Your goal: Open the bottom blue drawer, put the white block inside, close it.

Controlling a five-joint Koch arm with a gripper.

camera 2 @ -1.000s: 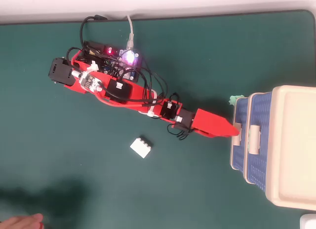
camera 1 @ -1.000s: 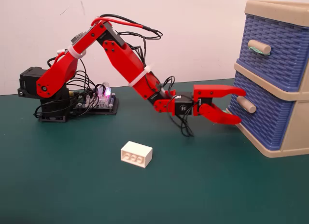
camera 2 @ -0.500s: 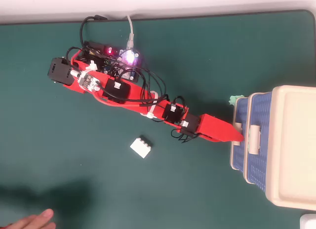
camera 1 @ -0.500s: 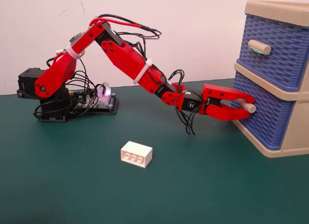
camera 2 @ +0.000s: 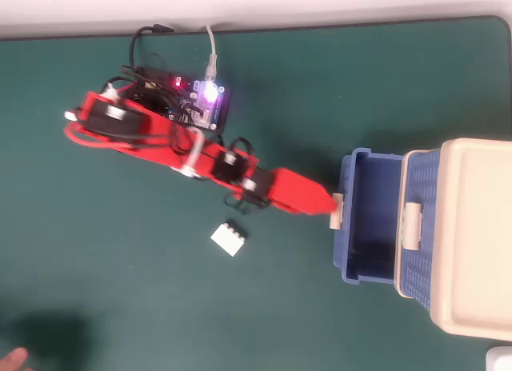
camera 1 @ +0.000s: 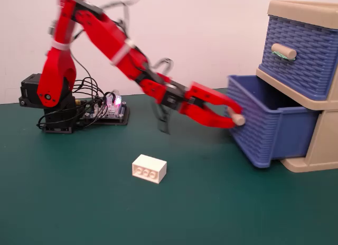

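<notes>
The bottom blue drawer (camera 1: 264, 137) of the beige cabinet (camera 1: 317, 150) stands pulled well out, its inside empty in the overhead view (camera 2: 368, 227). My red gripper (camera 1: 232, 117) is shut on the drawer's plain beige handle (camera 1: 238, 119), one jaw over it and one under. The overhead view shows the gripper (camera 2: 326, 204) tip against the handle (camera 2: 337, 210). The white block (camera 1: 149, 168) lies studs sideways on the green mat, in front of my arm and apart from it; it also shows in the overhead view (camera 2: 230, 238).
The top blue drawer (camera 1: 301, 55) is closed; its handle (camera 1: 283, 51) bears a green smear. My arm's base (camera 1: 53, 105) and a lit controller board (camera 1: 112, 109) with cables sit at the left in the fixed view. A fingertip (camera 2: 11, 357) shows at the overhead view's bottom left corner.
</notes>
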